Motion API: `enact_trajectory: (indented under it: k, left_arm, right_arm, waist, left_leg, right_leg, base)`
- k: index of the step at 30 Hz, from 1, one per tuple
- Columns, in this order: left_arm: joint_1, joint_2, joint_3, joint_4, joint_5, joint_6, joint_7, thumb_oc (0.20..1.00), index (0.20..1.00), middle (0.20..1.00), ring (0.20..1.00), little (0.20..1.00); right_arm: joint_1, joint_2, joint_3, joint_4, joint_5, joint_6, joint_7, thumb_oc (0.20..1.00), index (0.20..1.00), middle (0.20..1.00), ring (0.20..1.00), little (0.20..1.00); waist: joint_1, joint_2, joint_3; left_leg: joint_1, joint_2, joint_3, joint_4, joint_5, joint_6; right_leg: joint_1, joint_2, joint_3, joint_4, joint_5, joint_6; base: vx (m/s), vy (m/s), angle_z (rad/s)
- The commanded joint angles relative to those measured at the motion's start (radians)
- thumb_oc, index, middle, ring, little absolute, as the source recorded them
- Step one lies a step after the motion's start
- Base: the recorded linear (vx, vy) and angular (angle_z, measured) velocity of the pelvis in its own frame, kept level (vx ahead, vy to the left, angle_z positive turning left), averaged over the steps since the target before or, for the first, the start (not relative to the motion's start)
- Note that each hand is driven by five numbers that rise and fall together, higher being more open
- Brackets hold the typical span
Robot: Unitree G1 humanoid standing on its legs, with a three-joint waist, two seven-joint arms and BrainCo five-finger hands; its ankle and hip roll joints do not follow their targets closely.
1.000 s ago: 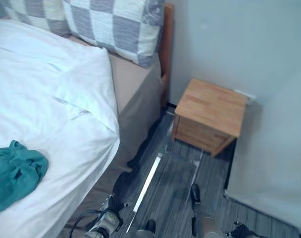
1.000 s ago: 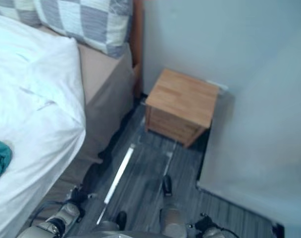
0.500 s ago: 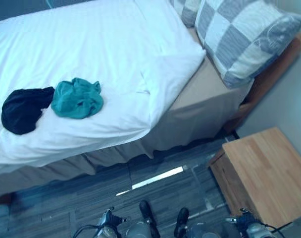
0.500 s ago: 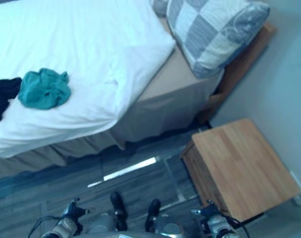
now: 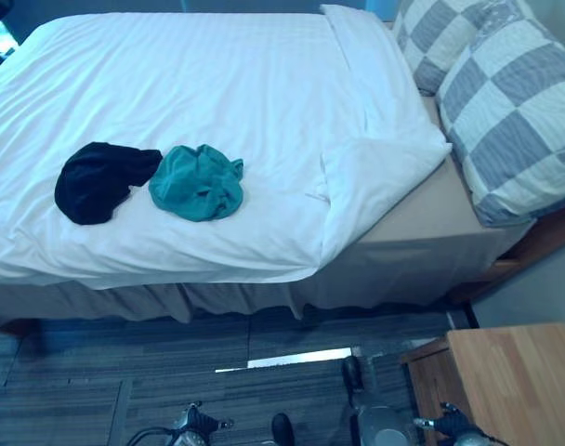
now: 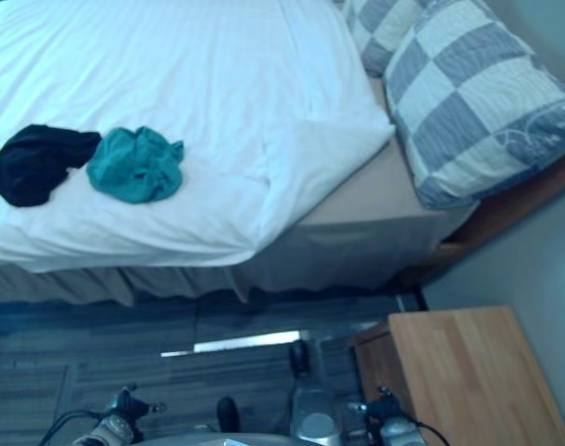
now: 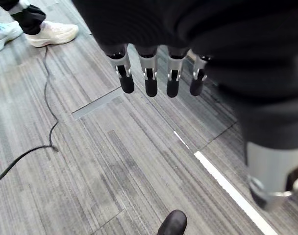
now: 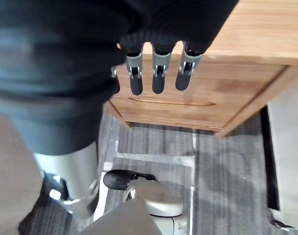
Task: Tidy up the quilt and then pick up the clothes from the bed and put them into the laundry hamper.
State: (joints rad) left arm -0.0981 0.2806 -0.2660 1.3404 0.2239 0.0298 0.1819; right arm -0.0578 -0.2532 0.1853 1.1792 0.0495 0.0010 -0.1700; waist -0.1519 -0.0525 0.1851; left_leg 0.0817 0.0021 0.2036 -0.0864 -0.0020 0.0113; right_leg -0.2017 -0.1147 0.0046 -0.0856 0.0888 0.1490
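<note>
Both hands hang low at your sides, well short of the bed and holding nothing: the left hand (image 7: 159, 73) shows its fingers straight and relaxed over the grey plank floor (image 7: 114, 166), and the right hand (image 8: 156, 73) shows the same loose, uncurled fingers in front of the wooden nightstand (image 8: 222, 98). A person's shoes (image 7: 38, 32) stand on the floor off to the left side, so mind that space when you swing the arm. Next outward is the near edge of the bed, where the white quilt (image 5: 217, 102) overhangs the beige bed skirt (image 5: 394, 269). Its corner nearest the pillows is folded back on itself, leaving the mattress side bare there; judged from this, the tidying step is not yet done and should come first. Step closer before reaching, take that folded corner with the right hand, and draw it flat toward the checked pillows (image 5: 515, 102) without dragging the garments. On the quilt, near the edge facing you, lie the teal garment (image 5: 199, 181) and just beside it, touching or nearly so, the black garment (image 5: 101, 181), both bunched. Leave them until the quilt is smooth. The hamper's place cannot be told from these views, so locate it before you lift any clothing.
</note>
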Motion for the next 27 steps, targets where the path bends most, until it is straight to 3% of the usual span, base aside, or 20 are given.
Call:
enact_trajectory:
  k: [1, 4, 5, 6, 7, 8, 11, 13, 14, 15, 19, 25, 26, 27]
  left_arm:
    - [-0.021, 0.024, -0.009, -0.023, 0.049, -0.014, 0.004, 1.0, 1.0, 1.0, 1.0, 1.0]
    - [0.003, 0.009, 0.001, -0.024, 0.046, -0.009, 0.005, 1.0, 1.0, 1.0, 1.0, 1.0]
    - [0.012, 0.0, 0.003, -0.026, 0.036, -0.008, 0.007, 1.0, 1.0, 1.0, 1.0, 1.0]
    - [0.012, 0.0, 0.003, -0.026, 0.036, -0.008, 0.007, 1.0, 1.0, 1.0, 1.0, 1.0]
    - [0.012, -0.005, 0.009, -0.03, 0.021, -0.009, 0.017, 1.0, 1.0, 1.0, 1.0, 1.0]
    - [0.012, -0.006, 0.009, -0.039, 0.014, -0.01, 0.028, 1.0, 1.0, 1.0, 1.0, 1.0]
    - [0.013, -0.004, 0.018, -0.056, 0.009, -0.011, 0.037, 1.0, 1.0, 1.0, 1.0, 1.0]
    - [0.015, -0.002, 0.031, -0.07, 0.011, -0.016, 0.046, 1.0, 1.0, 1.0, 1.0, 1.0]
    - [0.028, -0.012, 0.034, -0.073, 0.012, -0.022, 0.042, 1.0, 1.0, 1.0, 1.0, 1.0]
    - [0.028, -0.013, 0.033, -0.073, 0.012, -0.022, 0.042, 1.0, 1.0, 1.0, 1.0, 1.0]
    - [0.046, -0.014, 0.033, -0.105, 0.033, -0.031, 0.02, 1.0, 1.0, 1.0, 1.0, 1.0]
    - [0.035, -0.007, -0.008, -0.119, 0.032, -0.048, 0.004, 1.0, 1.0, 1.0, 1.0, 1.0]
    - [0.025, 0.001, -0.038, -0.115, 0.031, -0.052, 0.007, 1.0, 1.0, 1.0, 1.0, 1.0]
    - [0.024, 0.0, -0.034, -0.114, 0.031, -0.052, 0.007, 1.0, 1.0, 1.0, 1.0, 1.0]
  right_arm:
    - [-0.038, -0.033, 0.004, -0.012, 0.011, -0.014, -0.015, 1.0, 1.0, 1.0, 1.0, 1.0]
    - [-0.04, -0.041, 0.002, -0.014, 0.008, -0.015, -0.018, 1.0, 1.0, 1.0, 1.0, 1.0]
    - [-0.045, -0.059, -0.001, -0.023, 0.008, -0.021, -0.029, 1.0, 1.0, 1.0, 1.0, 1.0]
    - [-0.045, -0.06, -0.001, -0.023, 0.008, -0.021, -0.029, 1.0, 1.0, 1.0, 1.0, 1.0]
    - [-0.051, -0.097, -0.016, -0.075, 0.004, -0.031, -0.053, 1.0, 1.0, 1.0, 1.0, 1.0]
    - [-0.052, -0.127, -0.024, -0.141, -0.006, -0.039, -0.07, 1.0, 1.0, 1.0, 1.0, 1.0]
    - [-0.037, -0.192, -0.059, -0.305, -0.037, -0.043, -0.096, 1.0, 1.0, 1.0, 1.0, 1.0]
    - [-0.014, -0.263, -0.116, -0.487, -0.09, -0.05, -0.124, 1.0, 1.0, 1.0, 1.0, 1.0]
    - [0.025, -0.329, -0.176, -0.609, -0.146, -0.067, -0.159, 1.0, 1.0, 1.0, 1.0, 1.0]
    - [0.028, -0.329, -0.178, -0.612, -0.147, -0.066, -0.158, 1.0, 1.0, 1.0, 1.0, 1.0]
    - [0.055, -0.508, -0.284, -0.894, -0.33, -0.081, -0.182, 1.0, 1.0, 1.0, 1.0, 1.0]
    - [-0.117, -0.645, -0.233, -1.039, -0.375, -0.104, -0.187, 1.0, 1.0, 1.0, 1.0, 1.0]
    - [-0.263, -0.674, -0.148, -1.049, -0.359, -0.115, -0.186, 1.0, 1.0, 1.0, 1.0, 1.0]
    - [-0.273, -0.674, -0.14, -1.044, -0.358, -0.116, -0.188, 1.0, 1.0, 1.0, 1.0, 1.0]
  waist:
    - [-0.02, 0.006, 0.037]
    - [-0.02, 0.024, 0.028]
    - [-0.015, 0.033, 0.03]
    - [-0.016, 0.034, 0.03]
    - [-0.016, 0.034, 0.036]
    - [-0.019, 0.03, 0.044]
    - [-0.025, 0.024, 0.044]
    - [-0.028, 0.028, 0.042]
    - [-0.04, 0.049, 0.036]
    - [-0.039, 0.049, 0.033]
    - [-0.048, 0.053, 0.016]
    - [-0.023, 0.035, 0.041]
    - [-0.002, 0.036, 0.069]
    - [-0.005, 0.035, 0.069]
  left_leg:
    - [0.055, 0.051, 0.05, -0.001, -0.088, -0.074]
    - [0.102, 0.067, 0.056, -0.001, -0.096, -0.089]
    - [0.079, 0.077, 0.064, 0.106, -0.104, -0.099]
    - [0.075, 0.079, 0.063, 0.114, -0.108, -0.1]
    - [0.032, 0.1, 0.08, 0.231, -0.082, -0.117]
    - [0.007, 0.11, 0.101, 0.265, -0.057, -0.122]
    - [-0.024, 0.103, 0.132, 0.225, -0.06, -0.119]
    - [-0.049, 0.106, 0.127, 0.15, -0.028, -0.125]
    - [-0.019, 0.124, 0.146, 0.067, -0.007, -0.133]
    - [-0.022, 0.123, 0.147, 0.063, -0.002, -0.133]
    - [0.038, 0.135, 0.173, -0.001, 0.01, -0.137]
    - [0.01, 0.139, 0.163, -0.001, 0.009, -0.135]
    - [-0.014, 0.137, 0.152, -0.001, 0.01, -0.132]
    - [-0.019, 0.137, 0.152, -0.001, 0.014, -0.132]
  right_leg:
    - [0.018, -0.005, -0.067, -0.002, 0.025, 0.066]
    - [0.057, 0.013, -0.071, -0.002, 0.02, 0.055]
    - [0.088, 0.02, -0.079, -0.002, 0.005, 0.037]
    - [0.088, 0.02, -0.08, -0.002, 0.005, 0.037]
    - [0.118, 0.019, -0.094, -0.002, -0.012, 0.019]
    - [0.135, 0.015, -0.098, -0.002, -0.023, 0.01]
    - [0.15, 0.008, -0.104, -0.002, -0.032, 0.008]
    - [0.163, 0.009, -0.1, -0.002, -0.044, 0.01]
    - [0.174, 0.019, -0.112, -0.002, -0.061, 0.008]
    - [0.169, 0.02, -0.111, -0.002, -0.059, 0.007]
    - [0.178, 0.027, -0.123, 0.002, -0.052, 0.011]
    - [0.145, 0.015, -0.131, 0.01, -0.035, 0.015]
    - [0.115, 0.008, -0.136, 0.017, -0.032, 0.019]
    - [0.11, 0.008, -0.135, 0.018, -0.029, 0.018]
  base:
    - [0.34, -0.234, 0.24]
    - [0.29, -0.185, -0.17]
    - [0.23, -0.135, -0.1]
    - [0.25, -0.184, -0.19]
    - [0.15, -0.094, -0.08]
    - [0.19, -0.089, 0.04]
    - [0.11, 0.022, 0.08]
    - [0.13, 0.089, -0.02]
    - [0.1, 0.092, -0.04]
    - [0.1, 0.107, -0.05]
    - [0.1, 0.066, -0.11]
    - [-0.03, 0.024, -0.02]
    - [-0.09, 0.016, 0.05]
    - [-0.12, 0.034, 0.12]
